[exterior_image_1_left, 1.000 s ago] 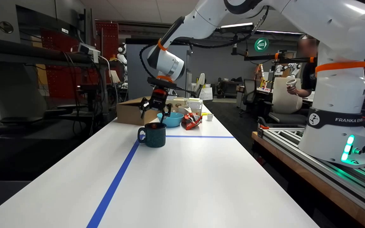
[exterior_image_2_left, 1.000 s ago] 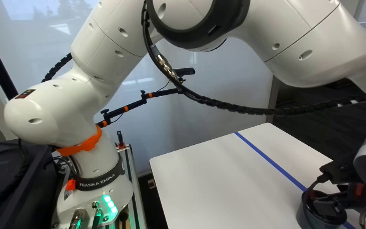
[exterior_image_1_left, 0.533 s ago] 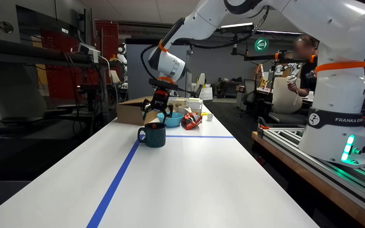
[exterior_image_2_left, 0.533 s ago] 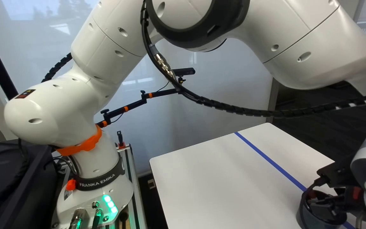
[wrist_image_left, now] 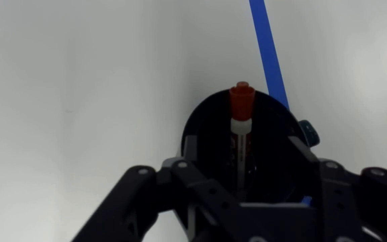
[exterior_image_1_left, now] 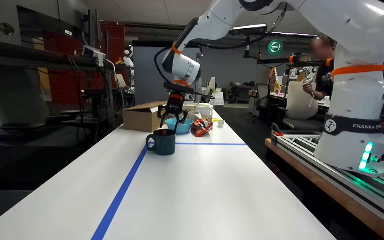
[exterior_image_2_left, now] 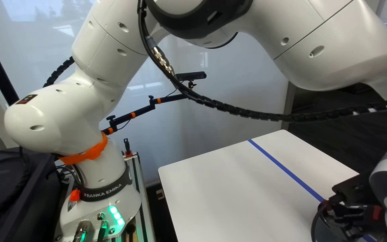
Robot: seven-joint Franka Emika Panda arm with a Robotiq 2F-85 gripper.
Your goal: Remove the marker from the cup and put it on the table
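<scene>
marker [wrist_image_left: 241, 131] in cup [exterior_image_1_left: 165, 145], hand [exterior_image_1_left: 168, 127] spread

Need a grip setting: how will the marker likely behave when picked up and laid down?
The marker is probably stiff: it runs straight below its red cap. It is likely light, being much slimmer than the cup. Laid on the table, it may roll, since its cap looks round.

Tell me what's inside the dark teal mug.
A red-capped marker stands cap-up inside the dark teal mug. In the wrist view, the gripper covers part of the opening, and the bottom is too dark to make out.
</scene>
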